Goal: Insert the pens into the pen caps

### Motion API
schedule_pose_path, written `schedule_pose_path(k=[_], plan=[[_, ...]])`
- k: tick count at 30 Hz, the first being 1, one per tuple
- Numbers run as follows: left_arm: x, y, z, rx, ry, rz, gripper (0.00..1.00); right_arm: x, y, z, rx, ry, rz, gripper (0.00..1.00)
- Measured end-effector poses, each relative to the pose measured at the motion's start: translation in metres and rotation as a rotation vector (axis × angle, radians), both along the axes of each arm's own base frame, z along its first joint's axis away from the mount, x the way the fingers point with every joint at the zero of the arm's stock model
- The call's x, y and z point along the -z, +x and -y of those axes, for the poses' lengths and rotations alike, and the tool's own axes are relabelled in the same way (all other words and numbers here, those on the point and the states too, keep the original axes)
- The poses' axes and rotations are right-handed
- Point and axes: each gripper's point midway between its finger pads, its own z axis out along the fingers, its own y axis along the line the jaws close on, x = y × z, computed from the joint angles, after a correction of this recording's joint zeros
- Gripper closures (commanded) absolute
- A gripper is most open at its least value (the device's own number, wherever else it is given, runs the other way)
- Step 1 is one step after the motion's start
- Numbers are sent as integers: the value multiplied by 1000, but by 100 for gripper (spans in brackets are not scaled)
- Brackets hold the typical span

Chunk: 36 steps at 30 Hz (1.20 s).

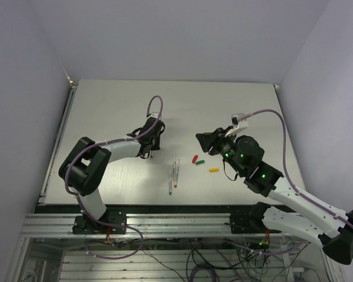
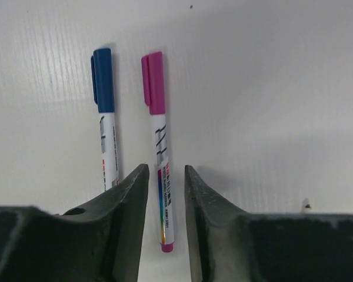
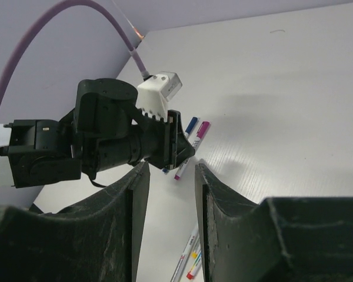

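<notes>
My left gripper [image 2: 166, 170] is open and low over the table, its jaws either side of the tail end of a magenta-capped pen [image 2: 159, 147] without touching it. A blue-capped pen [image 2: 104, 94] lies just left of that pen, parallel to it. In the top view the left gripper [image 1: 149, 153] is at mid-table. Three uncapped pens [image 1: 173, 173] lie together in the middle. Loose red [image 1: 193, 158], green [image 1: 200, 163] and yellow [image 1: 213, 170] caps lie to their right. My right gripper [image 1: 203, 140] is open, empty and raised above the caps.
The right wrist view shows the left arm's gripper [image 3: 165, 144] ahead, the two capped pens [image 3: 197, 132] by it, and the uncapped pens [image 3: 191, 261] below. Bare white table [image 1: 247, 106] lies at the back and sides, with walls around it.
</notes>
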Motion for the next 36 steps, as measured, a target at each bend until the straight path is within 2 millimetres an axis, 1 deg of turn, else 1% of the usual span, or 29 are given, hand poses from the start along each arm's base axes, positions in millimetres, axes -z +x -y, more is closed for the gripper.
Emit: schedule_pose_path(k=[6,9,11,12,14,16,17,18,20,23,27,31,33,36], plan=[[-12,8,4,-2,-7,15,56,0,0,0,0,0,1,64],[-24,8,4,-4,-13,30,54,0,0,1,4,-1,2,64],[-38,7,3,-6,-24,49,51,0,1,2,13,-2,1,63],[-46,7,3,-6,-33,64,47,1,2,3,20,-4,-1,63],[-67,4,3,-9,-55,102,40,5,4,8,51,-17,-13,59],[-82,-1,1,-22,-77,134,38,13,8,15,96,-40,-43,52],[-87,-8,3,-19,-83,142,38,17,11,19,125,-52,-61,45],[-89,-16,4,-16,-84,144,38,21,14,23,155,-62,-80,41],[-87,-40,11,8,-78,129,38,29,21,32,209,-78,-113,38],[-77,-79,25,60,-61,82,38,48,34,52,296,-100,-178,37],[-68,-124,40,116,-46,25,38,63,45,73,372,-99,-236,39],[-62,-161,50,158,-25,-15,38,75,45,75,378,-97,-272,41],[-57,-175,52,174,-7,-32,37,82,42,75,377,-94,-287,43],[-44,-192,56,195,28,-66,37,89,36,79,378,-88,-297,45]])
